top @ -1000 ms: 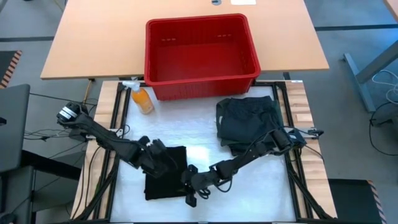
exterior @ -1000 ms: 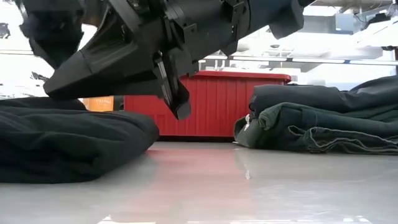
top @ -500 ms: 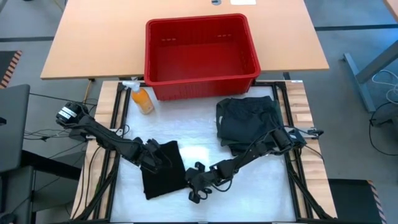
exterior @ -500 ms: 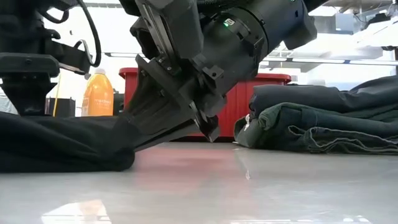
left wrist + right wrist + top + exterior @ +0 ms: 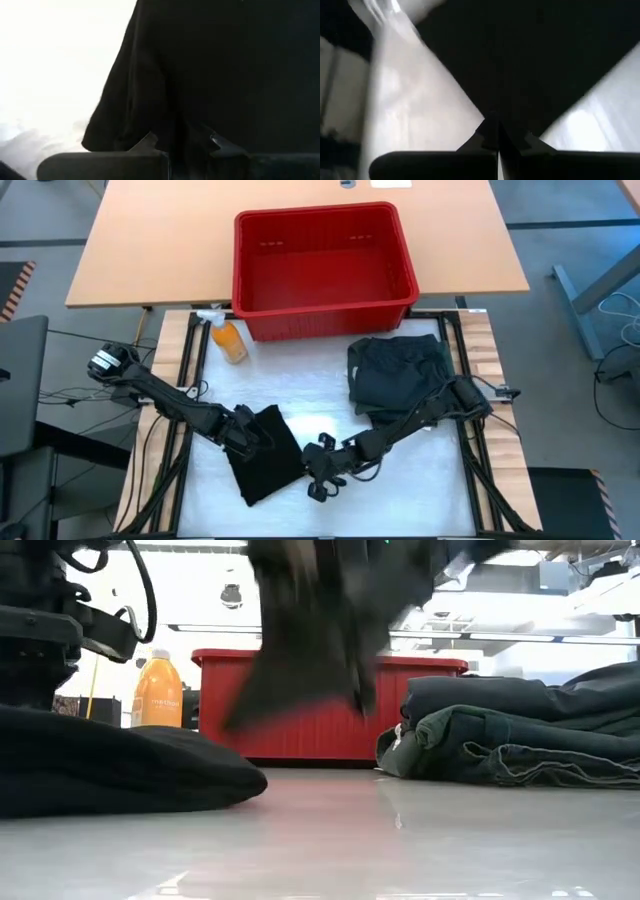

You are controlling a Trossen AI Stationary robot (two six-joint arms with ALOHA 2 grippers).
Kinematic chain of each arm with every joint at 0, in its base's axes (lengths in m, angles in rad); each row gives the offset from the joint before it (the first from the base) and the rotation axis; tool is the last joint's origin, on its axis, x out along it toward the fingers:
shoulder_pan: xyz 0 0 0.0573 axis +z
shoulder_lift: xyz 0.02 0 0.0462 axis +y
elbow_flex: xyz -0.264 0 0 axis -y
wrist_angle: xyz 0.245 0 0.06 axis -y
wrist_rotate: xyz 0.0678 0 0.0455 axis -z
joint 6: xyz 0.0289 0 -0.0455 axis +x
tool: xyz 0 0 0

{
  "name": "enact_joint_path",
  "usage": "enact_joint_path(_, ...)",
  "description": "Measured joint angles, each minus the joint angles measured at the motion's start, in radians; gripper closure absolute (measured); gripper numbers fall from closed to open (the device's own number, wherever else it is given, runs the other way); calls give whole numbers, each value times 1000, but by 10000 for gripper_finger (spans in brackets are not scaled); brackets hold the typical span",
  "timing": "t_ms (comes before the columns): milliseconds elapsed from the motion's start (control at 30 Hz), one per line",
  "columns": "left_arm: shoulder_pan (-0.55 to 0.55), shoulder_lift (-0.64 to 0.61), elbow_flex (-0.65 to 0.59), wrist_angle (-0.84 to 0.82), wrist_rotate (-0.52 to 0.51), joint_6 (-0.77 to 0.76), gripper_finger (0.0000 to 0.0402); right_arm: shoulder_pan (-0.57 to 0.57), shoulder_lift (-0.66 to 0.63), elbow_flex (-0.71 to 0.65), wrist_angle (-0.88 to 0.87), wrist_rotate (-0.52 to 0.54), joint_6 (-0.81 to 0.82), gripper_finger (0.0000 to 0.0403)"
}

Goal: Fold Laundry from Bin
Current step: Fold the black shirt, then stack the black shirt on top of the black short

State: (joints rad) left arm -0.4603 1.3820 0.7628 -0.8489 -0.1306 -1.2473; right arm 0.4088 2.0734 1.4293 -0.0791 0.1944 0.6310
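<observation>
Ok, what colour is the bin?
Bright red, with ribbed sides; the high view shows it best.

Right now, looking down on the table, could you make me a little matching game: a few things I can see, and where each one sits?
Things:
1. red bin
2. orange spray bottle
3. black cloth
4. pile of dark garments

Places:
a. near edge of the white mat, between the two grippers
b. right side of the mat, in front of the bin
c. far end, on the wooden table
d. just beside the bin's left front corner

Pairs: 1-c, 2-d, 3-a, 4-b
</observation>
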Motion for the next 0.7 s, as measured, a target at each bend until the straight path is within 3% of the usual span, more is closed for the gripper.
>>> enact_joint_path(133,0,-60,0,25,-36,-1,382,16,-32,8,193,62,-70,383)
enact_joint_path(267,5,-151,0,2,-75,24,382,20,89,26,367,75,-105,383)
enact_joint_path(467,-7,-255,0,-1,-88,7,382,-4,268,219,383,77,-141,383)
enact_joint_path(700,-24,-185,0,-64,2,-3,382,-11,435,510,209,64,-187,383)
